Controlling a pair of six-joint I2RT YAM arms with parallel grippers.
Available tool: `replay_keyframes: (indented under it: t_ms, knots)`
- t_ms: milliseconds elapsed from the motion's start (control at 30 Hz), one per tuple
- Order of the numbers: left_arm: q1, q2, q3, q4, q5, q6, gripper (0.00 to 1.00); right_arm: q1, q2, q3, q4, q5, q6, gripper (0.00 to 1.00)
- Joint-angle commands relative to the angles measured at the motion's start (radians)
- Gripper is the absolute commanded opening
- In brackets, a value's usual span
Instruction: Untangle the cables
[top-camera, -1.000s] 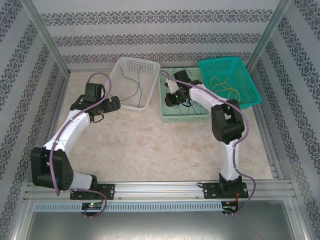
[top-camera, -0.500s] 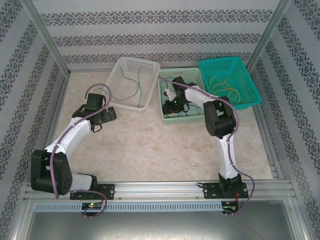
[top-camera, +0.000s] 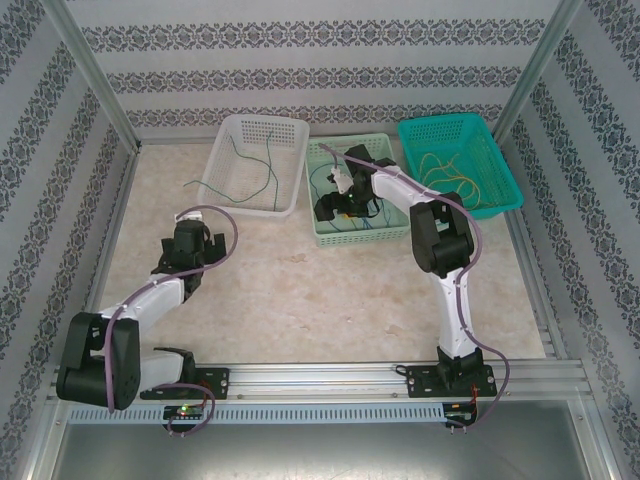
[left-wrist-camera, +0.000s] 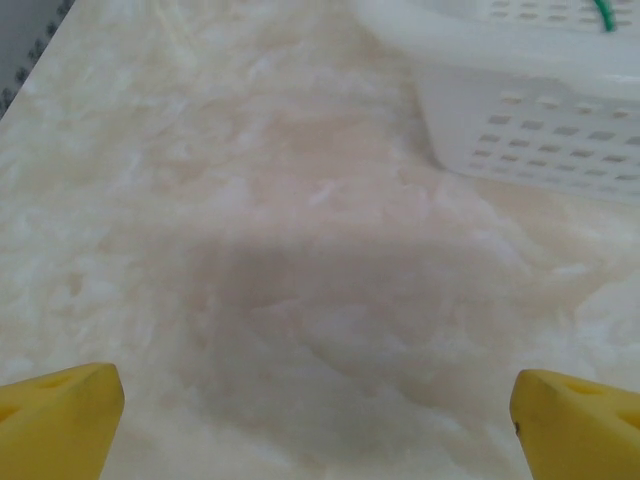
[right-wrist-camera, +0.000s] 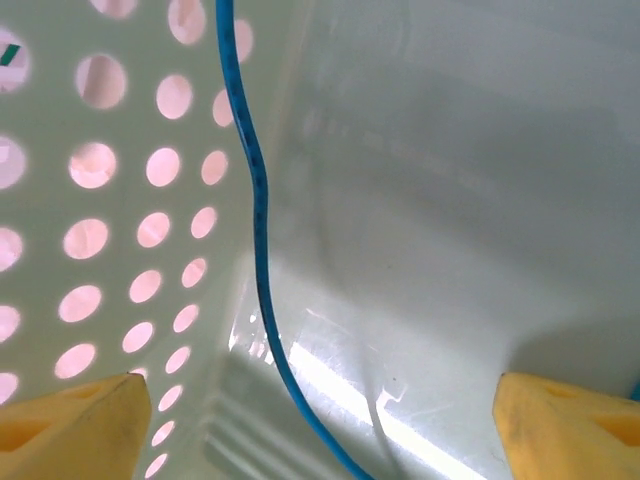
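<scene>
Yellow-tipped right pincer (right-wrist-camera: 320, 410) is gaping open inside the pale green basket (right-wrist-camera: 450, 150), straddling a loose blue cable (right-wrist-camera: 255, 200). Closing carelessly risks snagging neighbouring cables (top-camera: 378, 224), tightening knots. Left pincer (left-wrist-camera: 320, 415) is hovering open over the surface (left-wrist-camera: 250, 250).

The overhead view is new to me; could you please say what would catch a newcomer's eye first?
Three baskets stand along the back: a white basket on the left, a green basket in the middle, a teal basket on the right, each holding cables. The right pincer is open inside the green basket beside a blue cable; the left pincer is open over the table by the white basket.
</scene>
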Motion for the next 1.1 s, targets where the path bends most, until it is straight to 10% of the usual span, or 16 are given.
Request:
replay_keyframes:
  t_ms: [0, 333, 1067]
  knots:
    - [0.019, 0.062, -0.047, 0.353, 0.083, 0.09, 1.0, -0.001, -0.087, 0.02, 0.007, 0.006, 0.03, 0.91]
    - [0.039, 0.326, -0.141, 0.827, 0.122, 0.103, 0.99, 0.003, -0.196, 0.004, 0.048, 0.033, 0.054, 0.98]
    - [0.057, 0.309, -0.083, 0.674, 0.204, 0.112, 1.0, -0.009, -0.763, -0.513, 0.441, 0.311, -0.094, 0.98]
